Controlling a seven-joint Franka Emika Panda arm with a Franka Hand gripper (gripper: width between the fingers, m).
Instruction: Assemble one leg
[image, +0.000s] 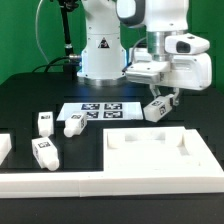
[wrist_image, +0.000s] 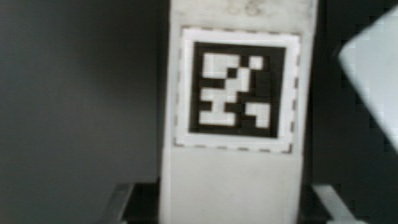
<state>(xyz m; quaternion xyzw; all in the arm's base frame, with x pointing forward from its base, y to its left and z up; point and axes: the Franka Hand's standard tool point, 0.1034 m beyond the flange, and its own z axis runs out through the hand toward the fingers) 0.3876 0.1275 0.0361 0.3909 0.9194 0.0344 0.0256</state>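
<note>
My gripper (image: 161, 99) is shut on one white leg (image: 156, 111) and holds it tilted in the air, above the far edge of the large white tabletop (image: 150, 158). In the wrist view the held leg (wrist_image: 231, 100) fills the middle, its black-and-white tag facing the camera, with a dark finger (wrist_image: 128, 196) on each side of its lower end. Three more legs lie on the black table: two by the marker board (image: 45, 122) (image: 72, 124) and one nearer the front (image: 42, 152).
The marker board (image: 100, 111) lies flat in the middle of the table in front of the robot's base (image: 100, 60). A white part (image: 4, 148) shows at the exterior view's left edge. A long white rail (image: 60, 183) runs along the front.
</note>
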